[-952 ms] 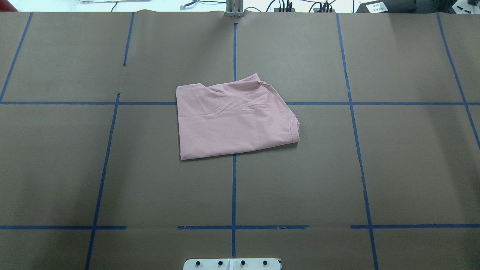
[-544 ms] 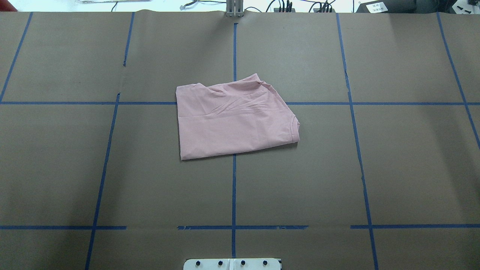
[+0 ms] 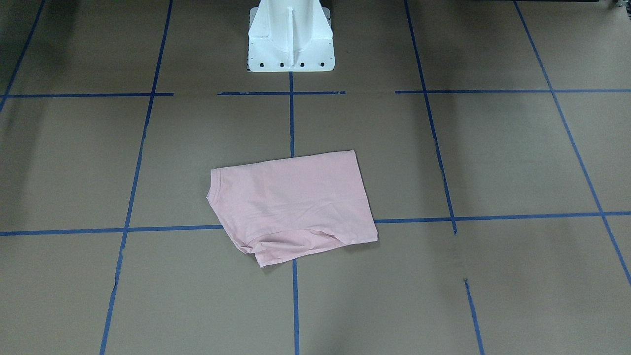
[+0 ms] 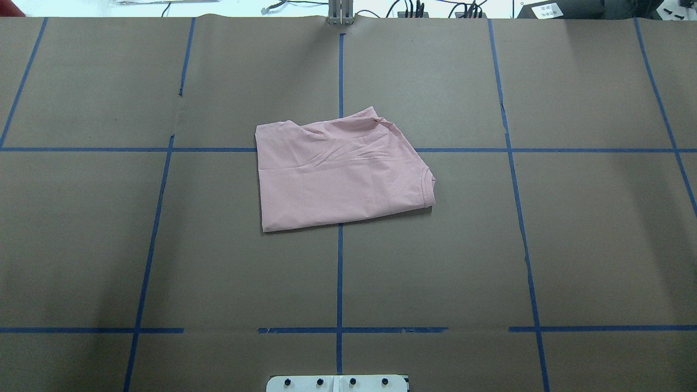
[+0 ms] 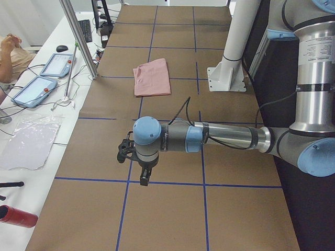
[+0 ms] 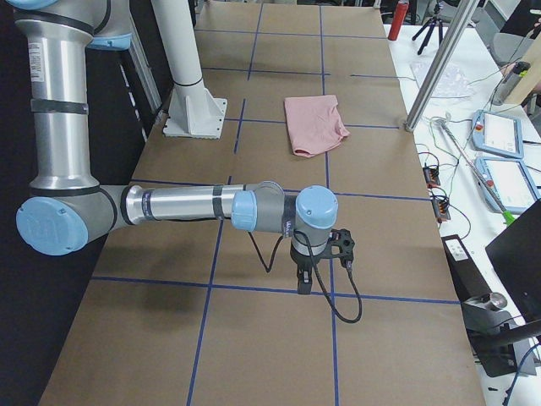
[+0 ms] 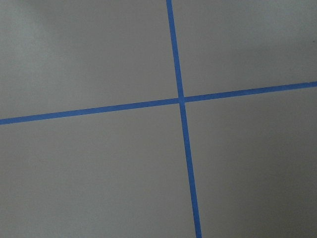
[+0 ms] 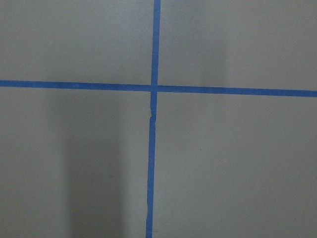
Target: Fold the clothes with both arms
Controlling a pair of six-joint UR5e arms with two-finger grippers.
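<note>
The pale pink cotton T-shirt [image 4: 340,174] lies folded, plain side up, at the centre of the brown paper-covered table [image 4: 599,245]. It sits over a crossing of blue tape lines [image 4: 340,272], with its ribbed collar [image 4: 427,188] towards the robot's right. The black two-finger left gripper [image 5: 144,179] and right gripper [image 6: 304,281] point down at opposite table ends, well apart from the shirt. Neither grips the shirt. How far they are open cannot be told.

— What are the arms made of?
— The left arm [image 5: 230,137] and right arm [image 6: 169,203] are silver-grey tubes with light blue joint caps [image 5: 146,130] and small printed labels [image 5: 316,49].
— And the ends?
— The left gripper [image 5: 142,179] and right gripper [image 6: 304,279] are black, each trailing a black cable [image 6: 351,319]. The white pedestal [image 3: 290,34] shows dark bolts [image 3: 281,64].
</note>
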